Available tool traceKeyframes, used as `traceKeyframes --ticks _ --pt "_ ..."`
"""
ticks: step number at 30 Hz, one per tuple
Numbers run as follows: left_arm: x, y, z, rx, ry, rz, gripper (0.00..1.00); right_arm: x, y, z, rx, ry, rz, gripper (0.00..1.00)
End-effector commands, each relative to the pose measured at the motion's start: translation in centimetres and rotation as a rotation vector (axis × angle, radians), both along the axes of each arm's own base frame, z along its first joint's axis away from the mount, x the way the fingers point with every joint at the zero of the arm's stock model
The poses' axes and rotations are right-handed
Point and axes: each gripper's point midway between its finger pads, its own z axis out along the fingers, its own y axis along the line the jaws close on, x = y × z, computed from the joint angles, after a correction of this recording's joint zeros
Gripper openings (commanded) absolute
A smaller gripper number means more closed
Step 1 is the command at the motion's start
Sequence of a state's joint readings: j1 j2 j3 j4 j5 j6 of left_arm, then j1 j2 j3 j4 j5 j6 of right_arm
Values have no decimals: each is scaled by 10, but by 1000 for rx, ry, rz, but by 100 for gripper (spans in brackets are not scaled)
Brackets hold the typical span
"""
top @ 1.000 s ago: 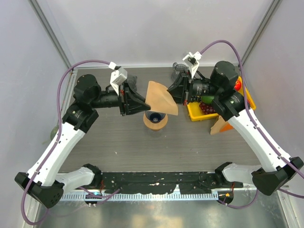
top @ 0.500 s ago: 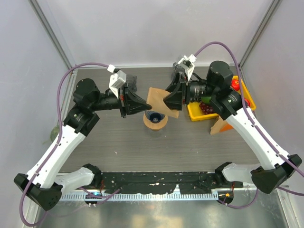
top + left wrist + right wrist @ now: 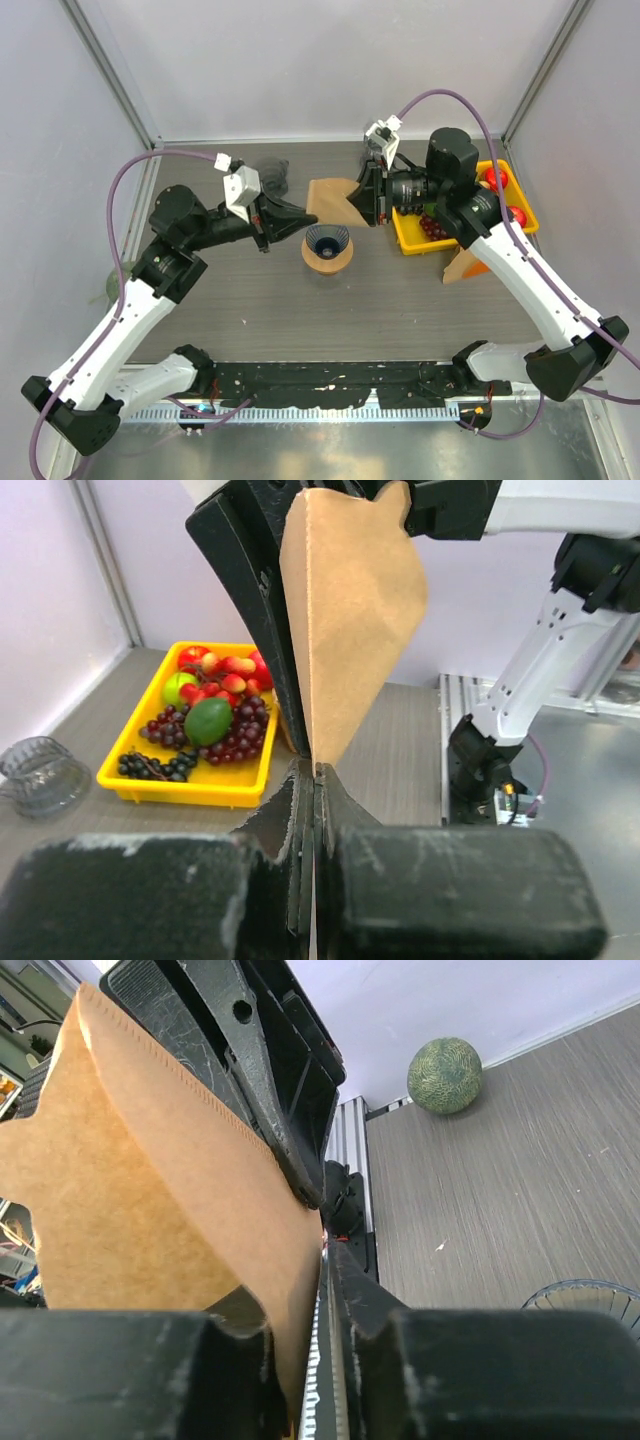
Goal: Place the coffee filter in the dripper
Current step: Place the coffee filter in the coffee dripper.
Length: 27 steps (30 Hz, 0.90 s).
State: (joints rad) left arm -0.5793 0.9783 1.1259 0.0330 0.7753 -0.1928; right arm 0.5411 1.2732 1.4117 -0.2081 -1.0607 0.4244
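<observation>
The coffee filter (image 3: pixel 332 196) is held in the air between both hands, apart from the dripper (image 3: pixel 327 243), which stands on the desk (image 3: pixel 300 320). In the top view the coffee filter lies on the dripper's far side. The left hand (image 3: pixel 314 772) is clenched on its pointed corner. The right hand (image 3: pixel 326 1245) is closed on the opposite edge, with the paper pinched between its fingers. The coffee filter is not yet placed in the dripper.

Matt brown paper filter (image 3: pixel 350 620); glossy yellow plastic tray (image 3: pixel 190 783).
</observation>
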Motion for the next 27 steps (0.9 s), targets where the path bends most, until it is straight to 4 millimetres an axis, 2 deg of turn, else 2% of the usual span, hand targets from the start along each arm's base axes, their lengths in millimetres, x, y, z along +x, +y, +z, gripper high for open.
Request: traceKeyframes --ticks 1,2,3,5,6,7,8,11,14,15,19,20,27 --pt "-1 10 5 6 -158 53 0 0 1 9 13 -29 4 16" --pt "-1 11 2 18 -175 58 3 -2 0 9 10 -36 3 13" --pt "0 14 -1 40 -215 70 10 -2 -1 8 7 -43 1 8" --pt "6 20 -6 73 -201 125 47 12 -3 4 -28 -71 -88 5" --pt "9 24 -5 83 -174 160 59 16 -7 -1 -72 -94 -124 5" --pt "10 27 -3 91 -136 181 70 33 -10 -7 -113 -111 -217 5" --pt "10 31 -4 106 -79 193 78 39 -16 -8 -148 -145 -260 5" --pt "14 42 4 78 73 289 82 82 -42 -14 -258 -237 -559 5" --pt "23 49 15 66 192 364 86 102 -61 -14 -359 -395 -696 5" --pt "24 50 27 52 207 379 87 105 -65 -15 -408 -463 -739 5" --pt "31 48 52 5 257 403 88 109 -68 -16 -484 -604 -816 5" --pt "34 46 55 -3 271 403 88 105 -64 -15 -489 -625 -812 5" --pt "61 36 46 46 393 467 89 102 -57 -7 -532 -757 -850 5"
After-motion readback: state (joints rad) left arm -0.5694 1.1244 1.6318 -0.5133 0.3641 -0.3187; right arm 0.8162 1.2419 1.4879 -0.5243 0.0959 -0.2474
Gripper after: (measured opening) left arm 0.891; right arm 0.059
